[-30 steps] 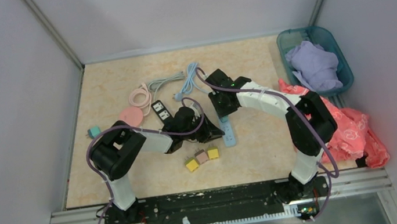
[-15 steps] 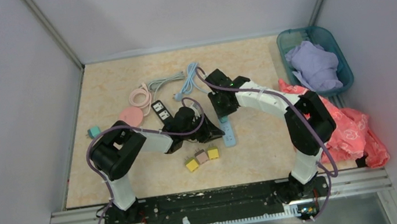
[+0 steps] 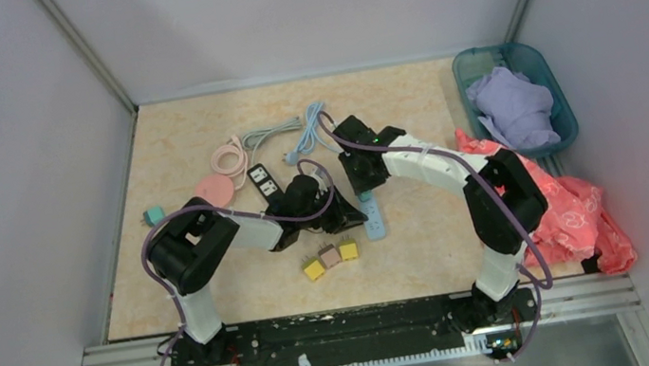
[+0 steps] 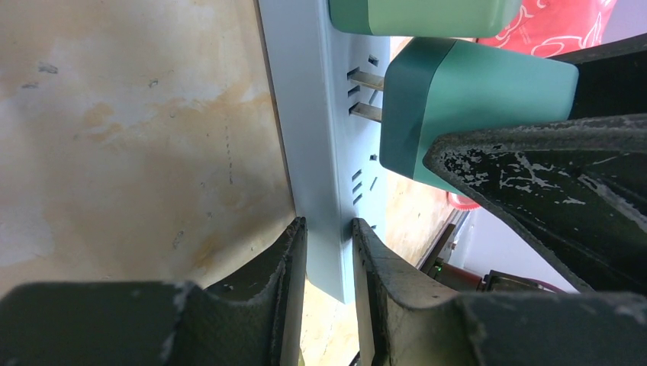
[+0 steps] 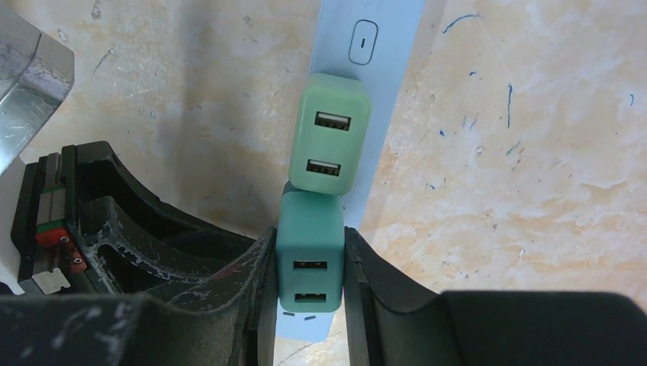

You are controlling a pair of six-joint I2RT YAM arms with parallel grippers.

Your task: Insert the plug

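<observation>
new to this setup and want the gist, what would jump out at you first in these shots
The right gripper is shut on a dark green plug, its prongs only partly into a pale blue power strip at mid-table. The left gripper pinches the strip's end, and a lighter green plug already sits in the next socket.

Top view: the pale blue plastic power strip point(image 3: 377, 221) lies mostly under the left gripper point(image 4: 328, 244) and right gripper point(image 5: 309, 255); only its near end shows. Left wrist view: light green cube adapter point(image 4: 423, 14) cut by top edge. Right wrist view: dark teal cube plug point(image 5: 309, 236) hides its own prongs.
</observation>
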